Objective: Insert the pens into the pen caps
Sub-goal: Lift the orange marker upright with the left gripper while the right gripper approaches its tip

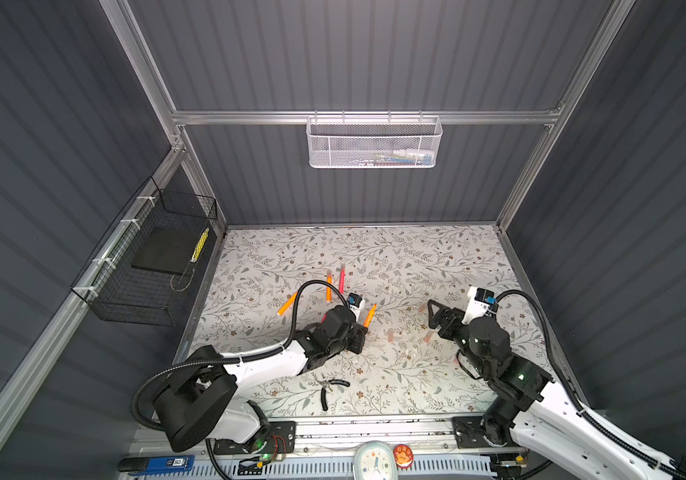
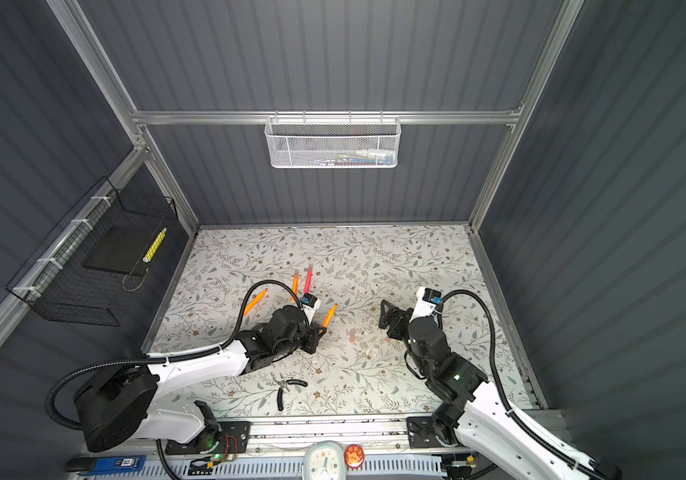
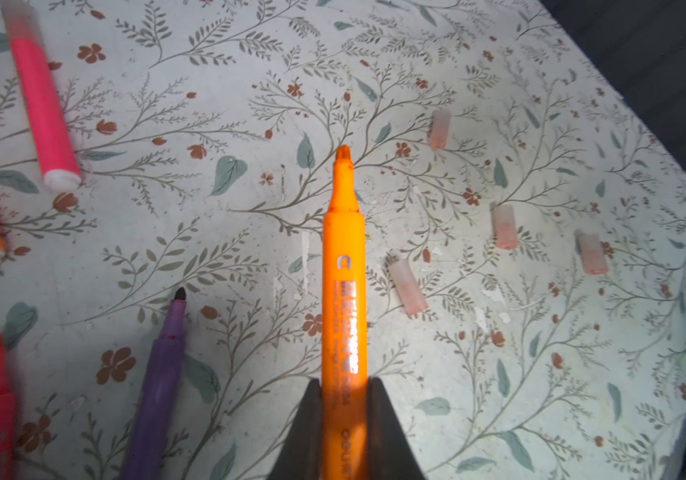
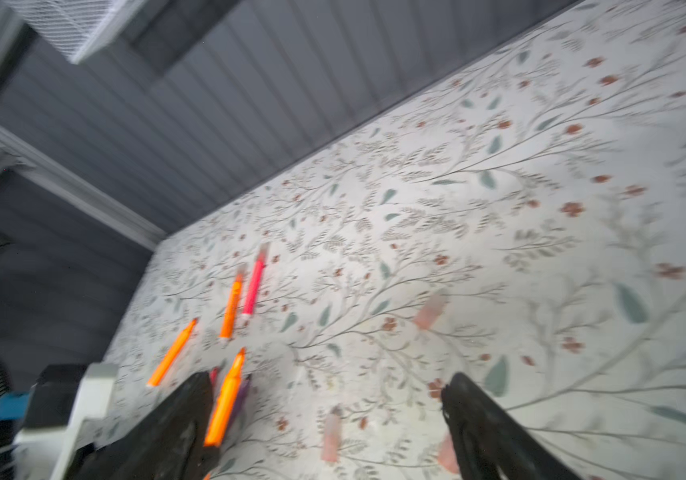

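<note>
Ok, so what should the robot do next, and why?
Probably the right gripper should drop onto a pale-pink cap and close. Its jaws stand open and empty near it, while the left gripper is shut on an orange pen with a bare tip.

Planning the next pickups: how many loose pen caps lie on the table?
4 loose caps, in the left wrist view: one beside the held orange pen, one past its tip, two farther from it. Others may be hidden.
</note>
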You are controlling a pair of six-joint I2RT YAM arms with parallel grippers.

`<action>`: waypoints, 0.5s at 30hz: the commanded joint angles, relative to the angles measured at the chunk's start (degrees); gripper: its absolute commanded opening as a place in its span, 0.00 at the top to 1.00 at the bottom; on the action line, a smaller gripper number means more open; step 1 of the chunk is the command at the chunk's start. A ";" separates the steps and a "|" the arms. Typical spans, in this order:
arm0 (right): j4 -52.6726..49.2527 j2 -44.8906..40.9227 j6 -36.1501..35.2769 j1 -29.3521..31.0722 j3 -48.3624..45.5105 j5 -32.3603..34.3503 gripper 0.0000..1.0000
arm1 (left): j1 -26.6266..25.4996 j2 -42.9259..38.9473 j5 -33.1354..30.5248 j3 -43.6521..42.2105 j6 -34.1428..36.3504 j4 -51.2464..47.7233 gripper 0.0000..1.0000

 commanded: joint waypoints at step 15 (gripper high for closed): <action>37.33 27.71 12.10 13.68 0.30 -5.78 0.25 | -0.42 -9.44 12.16 -7.71 -1.77 12.58 1.00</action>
